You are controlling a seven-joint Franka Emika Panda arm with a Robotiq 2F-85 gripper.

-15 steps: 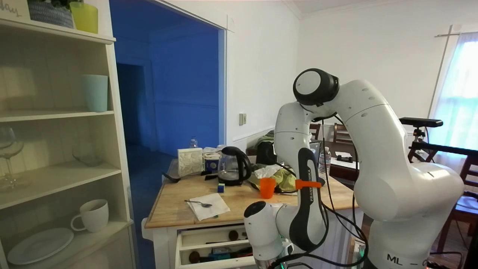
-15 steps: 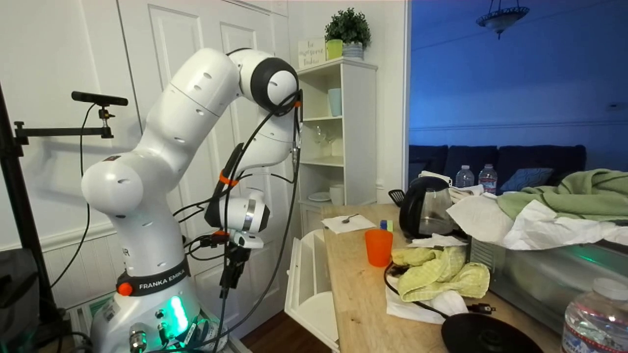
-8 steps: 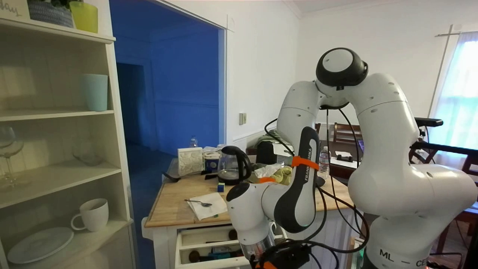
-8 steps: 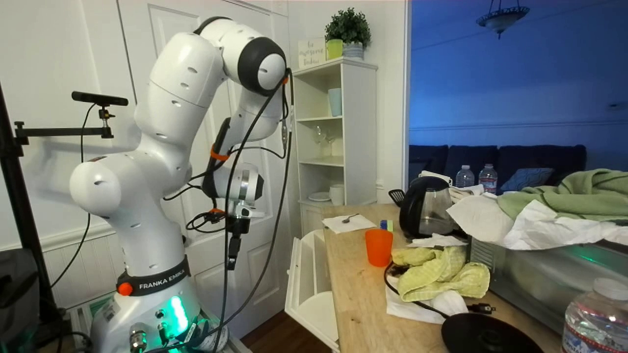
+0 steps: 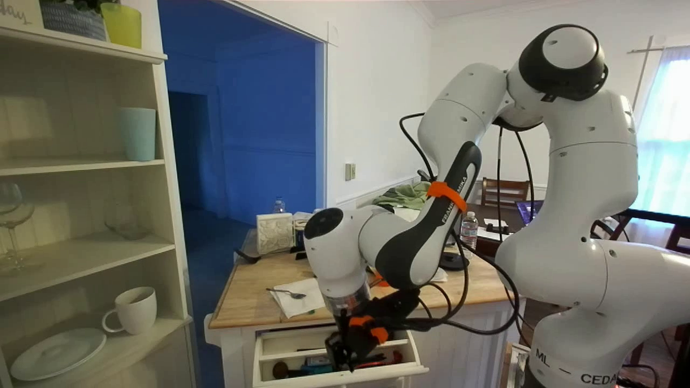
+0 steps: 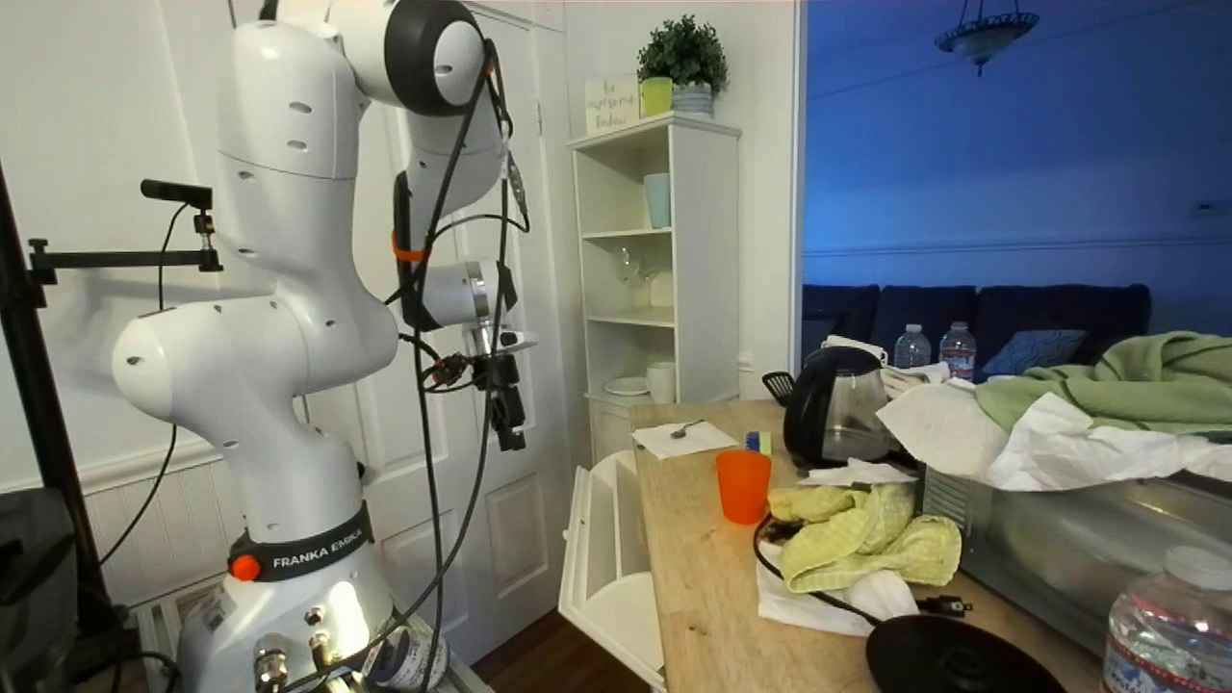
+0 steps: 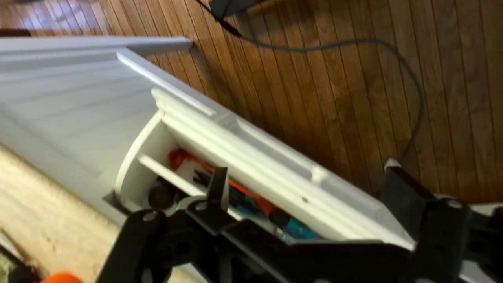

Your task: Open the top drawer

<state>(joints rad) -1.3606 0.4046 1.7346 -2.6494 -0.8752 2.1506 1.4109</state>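
Observation:
The top drawer of the white cabinet stands open in an exterior view, with tools inside; it also shows from its side in an exterior view. In the wrist view the drawer has a divider and curved end wall, and a white knob shows on the front. My gripper is open and holds nothing visible, its fingers spread wide in front of the drawer in the picture. In both exterior views the gripper points down; in one it overlaps the drawer, and in an exterior view it hangs apart from it.
The wooden tabletop carries a napkin with a spoon, an orange cup, a kettle and a yellow cloth. A white shelf stands beside it. Cables hang from the arm.
The arm has risen and swung, lifting the gripper into view over the drawer. The gripper has moved up and outward from the base. The drawer looks equally open throughout.

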